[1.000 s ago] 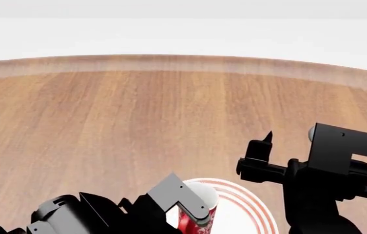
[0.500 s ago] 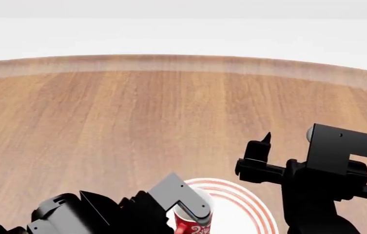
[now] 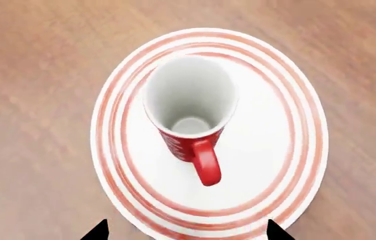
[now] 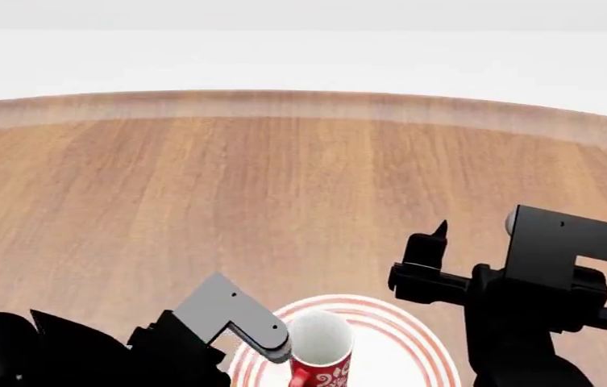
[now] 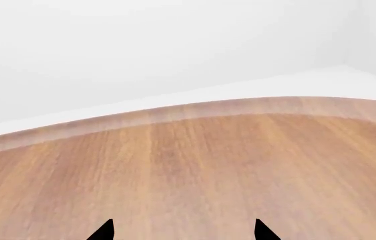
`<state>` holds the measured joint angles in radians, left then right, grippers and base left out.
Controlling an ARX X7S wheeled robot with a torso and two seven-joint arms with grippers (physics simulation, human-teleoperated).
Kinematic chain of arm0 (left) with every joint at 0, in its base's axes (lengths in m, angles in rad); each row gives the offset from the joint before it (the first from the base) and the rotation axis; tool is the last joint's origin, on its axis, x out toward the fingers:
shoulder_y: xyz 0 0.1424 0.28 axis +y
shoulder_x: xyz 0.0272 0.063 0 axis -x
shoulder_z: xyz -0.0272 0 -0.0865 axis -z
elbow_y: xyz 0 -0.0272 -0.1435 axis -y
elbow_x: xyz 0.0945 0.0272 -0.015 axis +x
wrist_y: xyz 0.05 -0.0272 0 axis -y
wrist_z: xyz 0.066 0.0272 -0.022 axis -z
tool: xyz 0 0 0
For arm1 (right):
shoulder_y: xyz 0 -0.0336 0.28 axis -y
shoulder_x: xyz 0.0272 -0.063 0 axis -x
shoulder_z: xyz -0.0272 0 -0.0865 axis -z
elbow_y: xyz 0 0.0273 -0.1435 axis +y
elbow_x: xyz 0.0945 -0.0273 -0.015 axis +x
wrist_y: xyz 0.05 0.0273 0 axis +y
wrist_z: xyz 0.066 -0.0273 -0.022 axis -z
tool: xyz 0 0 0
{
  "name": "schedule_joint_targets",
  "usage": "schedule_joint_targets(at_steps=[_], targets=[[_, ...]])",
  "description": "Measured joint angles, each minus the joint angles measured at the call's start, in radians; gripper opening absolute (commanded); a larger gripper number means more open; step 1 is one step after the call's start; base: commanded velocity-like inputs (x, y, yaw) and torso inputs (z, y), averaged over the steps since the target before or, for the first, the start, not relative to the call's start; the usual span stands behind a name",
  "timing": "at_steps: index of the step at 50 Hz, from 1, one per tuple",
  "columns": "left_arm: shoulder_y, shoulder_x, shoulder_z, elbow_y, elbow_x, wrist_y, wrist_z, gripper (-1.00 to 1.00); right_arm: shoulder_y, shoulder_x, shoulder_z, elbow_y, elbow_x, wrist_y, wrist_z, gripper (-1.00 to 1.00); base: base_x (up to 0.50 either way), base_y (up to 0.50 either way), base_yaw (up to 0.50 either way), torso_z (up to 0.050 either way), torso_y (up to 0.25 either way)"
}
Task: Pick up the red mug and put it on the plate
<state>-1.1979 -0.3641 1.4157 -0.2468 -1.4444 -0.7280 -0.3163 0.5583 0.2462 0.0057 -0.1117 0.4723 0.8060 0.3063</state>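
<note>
Just 1 red mug (image 3: 189, 112) and 1 plate (image 3: 267, 150) sit on the table (image 4: 281, 185). Upright on the plate, the mug shows white swirls in the head view; its handle (image 3: 206, 162) shows from the left wrist. Both end effectors, left (image 3: 186, 231) and right (image 5: 183, 231), gape wide, holding nothing.
</note>
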Motion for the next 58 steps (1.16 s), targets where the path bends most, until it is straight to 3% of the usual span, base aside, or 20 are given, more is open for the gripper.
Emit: schedule_joint_targets(at_steps=[11,19,32,44,58], targets=[[0.066,-0.309,-0.135,0.423,-0.094,0.105,-0.083,1.00,0.001,-0.003,-0.012,0.002,0.000,-0.002,0.004,1.00,0.00,0.00,0.00,0.000,0.000],[0.170,-0.418,-0.219,0.535,0.010,0.300,-0.178,1.00,0.001,-0.002,-0.023,-0.010,0.003,-0.002,0.004,1.00,0.00,0.00,0.00,0.000,0.000],[0.295,-0.451,-0.311,0.587,0.233,0.556,-0.366,1.00,-0.037,0.017,-0.072,-0.104,-0.034,-0.094,-0.021,1.00,0.00,0.00,0.00,0.000,0.000],[0.353,-0.437,-0.341,0.606,0.403,0.652,-0.534,1.00,-0.089,0.046,-0.138,-0.239,-0.121,-0.204,-0.011,1.00,0.00,0.00,0.00,0.000,0.000],[0.389,-0.435,-0.367,0.608,0.476,0.718,-0.601,1.00,-0.130,0.070,-0.173,-0.360,-0.186,-0.282,0.013,1.00,0.00,0.00,0.00,0.000,0.000]])
